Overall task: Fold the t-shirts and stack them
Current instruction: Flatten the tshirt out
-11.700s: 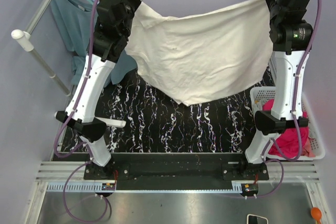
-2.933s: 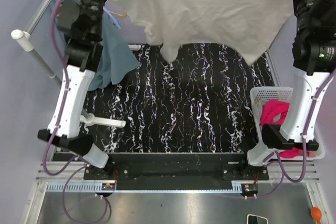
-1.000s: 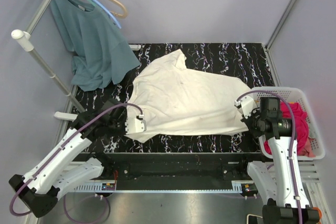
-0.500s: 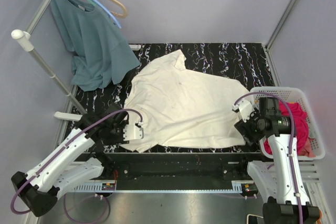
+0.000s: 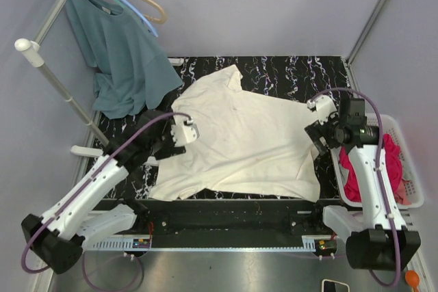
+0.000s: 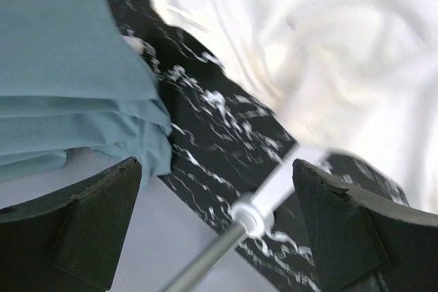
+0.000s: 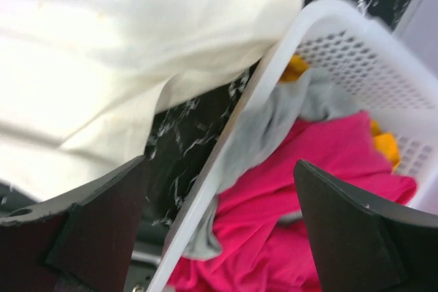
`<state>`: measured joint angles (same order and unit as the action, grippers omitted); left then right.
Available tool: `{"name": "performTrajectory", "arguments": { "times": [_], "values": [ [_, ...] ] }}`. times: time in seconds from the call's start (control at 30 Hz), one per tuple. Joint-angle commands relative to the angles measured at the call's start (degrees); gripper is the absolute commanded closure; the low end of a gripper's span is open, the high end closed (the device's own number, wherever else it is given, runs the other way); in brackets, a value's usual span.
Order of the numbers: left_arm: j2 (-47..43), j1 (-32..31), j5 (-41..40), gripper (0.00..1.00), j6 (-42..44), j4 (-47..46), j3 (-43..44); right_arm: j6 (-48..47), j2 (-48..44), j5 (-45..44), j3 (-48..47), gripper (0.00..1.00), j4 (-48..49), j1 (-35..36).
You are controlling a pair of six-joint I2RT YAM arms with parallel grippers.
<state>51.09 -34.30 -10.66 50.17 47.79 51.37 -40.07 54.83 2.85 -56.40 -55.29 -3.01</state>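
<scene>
1. Top view: the cream t-shirt (image 5: 239, 145) lies spread but wrinkled and skewed across the middle of the table (image 5: 274, 73). The pink t-shirt (image 5: 356, 176) is bunched in the basket (image 5: 410, 196) at 4 o'clock. The left gripper (image 5: 183, 130) hovers at the cream shirt's 9 o'clock edge and the right gripper (image 5: 316, 122) at its 3 o'clock edge.
2. Left wrist view: the fingers (image 6: 96, 223) stand wide with nothing between them. Cream cloth sits at 1 o'clock, a teal shirt (image 6: 68, 66) at 10 o'clock.
3. Right wrist view: the jaws are wide and empty. Cream cloth fills 11 o'clock, pink cloth 5 o'clock.
4. Judgement: both tees look light, limp and crease-prone. They will likely sag between grips, so pinch 2 matching hem or shoulder corners, catching both layers.
</scene>
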Motion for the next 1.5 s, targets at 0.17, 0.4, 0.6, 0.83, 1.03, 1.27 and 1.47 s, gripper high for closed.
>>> {"name": "performTrajectory", "arguments": {
  "times": [0.17,0.4,0.6,0.83,1.03,1.27,1.47],
  "values": [
    [20.7,7.93,0.2,0.01,-7.37,-29.58,14.87,3.95,19.23,-1.36,-13.1,0.04,21.09,-0.07],
    [40.01,10.75,3.53,0.01,-5.79,-33.54,27.09,2.46,34.63,-0.83,-19.36,0.06,26.45,-0.07],
    [55.66,12.15,5.03,0.01,-4.56,-35.22,37.47,1.76,45.97,-0.92,-23.31,0.07,30.06,-0.07],
    [70.18,13.38,8.98,0.01,-2.89,-33.12,52.5,0.79,54.76,-0.92,-27.71,0.08,31.64,-0.07],
    [80.56,13.91,14.08,0.01,0.44,-30.48,63.05,0.17,58.28,-0.74,-28.76,0.09,32.61,-0.07],
    [89.18,14.18,16.28,0.01,3.26,-29.69,70.26,-0.62,59.17,-0.92,-28.06,0.1,33.14,-0.07],
    [92.78,14.09,16.1,0.01,6.86,-29.6,73.07,-0.44,59.17,-0.48,-28.06,0.1,33.31,0.02]
  ]
}}
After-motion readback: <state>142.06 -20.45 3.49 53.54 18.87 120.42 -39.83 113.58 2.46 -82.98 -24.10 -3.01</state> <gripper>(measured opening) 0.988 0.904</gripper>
